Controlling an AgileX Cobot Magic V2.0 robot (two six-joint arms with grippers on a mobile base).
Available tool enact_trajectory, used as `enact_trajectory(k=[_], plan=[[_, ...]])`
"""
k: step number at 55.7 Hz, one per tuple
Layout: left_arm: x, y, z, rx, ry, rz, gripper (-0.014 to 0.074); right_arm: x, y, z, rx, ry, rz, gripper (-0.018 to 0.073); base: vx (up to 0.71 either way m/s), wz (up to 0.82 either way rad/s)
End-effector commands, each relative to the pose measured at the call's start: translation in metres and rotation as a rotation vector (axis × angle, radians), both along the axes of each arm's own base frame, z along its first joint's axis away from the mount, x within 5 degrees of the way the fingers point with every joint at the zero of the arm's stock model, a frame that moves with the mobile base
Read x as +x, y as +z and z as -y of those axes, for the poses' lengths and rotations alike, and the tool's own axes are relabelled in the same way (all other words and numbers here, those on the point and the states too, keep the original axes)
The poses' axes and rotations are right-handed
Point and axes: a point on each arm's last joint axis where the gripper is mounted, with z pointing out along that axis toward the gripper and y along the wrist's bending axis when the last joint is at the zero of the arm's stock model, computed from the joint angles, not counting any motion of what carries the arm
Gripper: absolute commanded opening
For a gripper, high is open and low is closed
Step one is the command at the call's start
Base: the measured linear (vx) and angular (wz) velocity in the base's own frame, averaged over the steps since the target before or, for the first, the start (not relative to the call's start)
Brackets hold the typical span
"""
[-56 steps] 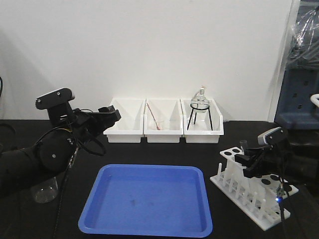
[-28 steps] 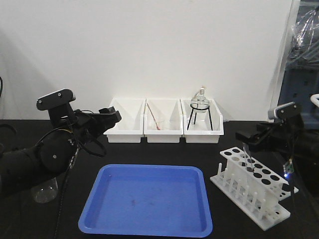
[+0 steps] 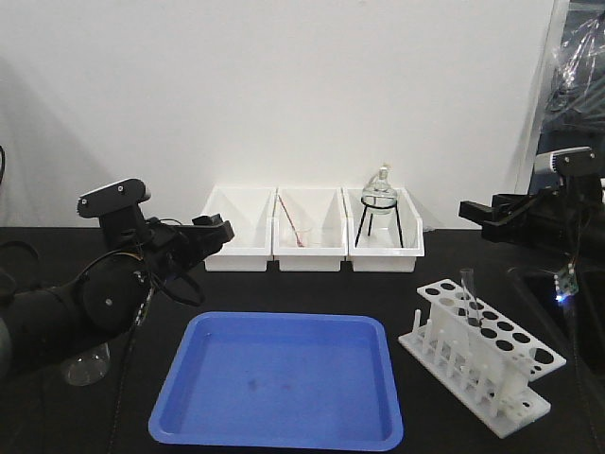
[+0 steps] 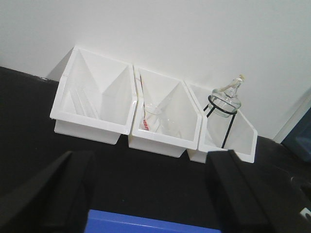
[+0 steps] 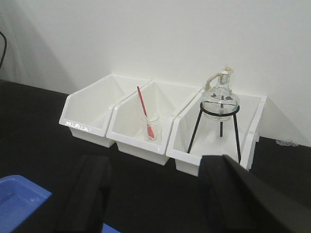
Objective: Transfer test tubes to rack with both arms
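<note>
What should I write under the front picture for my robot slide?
One test tube stands in the white rack while both open claws, left and right, hover away from it.

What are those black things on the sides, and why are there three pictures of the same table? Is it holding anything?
The black things are two robot arms. Each ends in a gripper, a kind of two-fingered hand: the left gripper and the right gripper. Both are open and hold nothing.

The big picture comes from a camera facing the table. The other two come from small cameras on the arms' wrists, so the dark shapes at their bottom edges are the arms' own fingers.

On the black table there is a blue tray, three white bins by the wall, and a white rack with round holes. One glass test tube stands in the rack. A small glass beaker sits near the left arm.
</note>
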Motion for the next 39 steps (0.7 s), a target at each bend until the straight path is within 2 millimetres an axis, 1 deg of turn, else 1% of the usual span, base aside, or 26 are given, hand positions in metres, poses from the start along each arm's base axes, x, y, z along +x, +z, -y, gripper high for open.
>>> enact_trajectory(k=[1, 13, 17, 22, 24, 25, 28, 31, 34, 35, 37, 39], plan=[[-0.007, 0.04, -0.005, -0.035, 0.029, 0.14, 0.0584, -0.01, 0.039, -0.003, 0.079, 0.008, 0.102, 0.0422, 0.0, 0.0], [-0.007, 0.04, -0.005, -0.031, 0.028, 0.141, 0.0584, -0.01, 0.039, -0.003, 0.079, 0.008, 0.102, 0.0383, 0.0, 0.0], [-0.008, 0.04, -0.005, 0.061, 0.023, 0.175, 0.0584, -0.01, 0.039, -0.003, 0.079, 0.008, 0.102, 0.0372, 0.0, 0.0], [-0.019, 0.046, -0.009, 0.107, 0.014, 0.185, 0.0576, -0.01, 0.039, -0.003, 0.079, 0.008, 0.102, 0.0359, 0.0, 0.0], [-0.028, 0.046, -0.01, 0.125, 0.0, 0.171, 0.0568, -0.01, 0.039, -0.003, 0.079, 0.008, 0.102, 0.0353, 0.0, 0.0], [-0.033, 0.049, -0.012, 0.127, -0.003, 0.174, 0.0561, -0.01, 0.039, -0.003, 0.079, 0.008, 0.102, 0.0351, 0.0, 0.0], [-0.047, 0.046, -0.017, 0.144, -0.017, 0.149, 0.0544, -0.01, 0.039, -0.003, 0.079, 0.008, 0.102, 0.0344, 0.0, 0.0], [-0.066, 0.043, -0.023, 0.185, -0.037, 0.142, 0.052, -0.01, 0.039, -0.003, 0.079, 0.008, 0.102, 0.0337, 0.0, 0.0], [-0.091, 0.04, -0.032, 0.239, -0.057, 0.148, 0.0484, -0.01, 0.039, -0.003, 0.079, 0.008, 0.102, 0.033, 0.0, 0.0], [-0.099, 0.043, -0.035, 0.255, -0.063, 0.166, 0.047, -0.01, 0.039, -0.003, 0.079, 0.008, 0.102, 0.0329, 0.0, 0.0], [-0.116, 0.038, -0.042, 0.291, -0.073, 0.167, 0.0442, -0.01, 0.039, -0.003, 0.079, 0.008, 0.102, 0.0326, 0.0, 0.0], [-0.135, 0.041, -0.049, 0.309, -0.08, 0.189, 0.0409, -0.01, 0.039, -0.003, 0.079, 0.008, 0.102, 0.0321, 0.0, 0.0]])
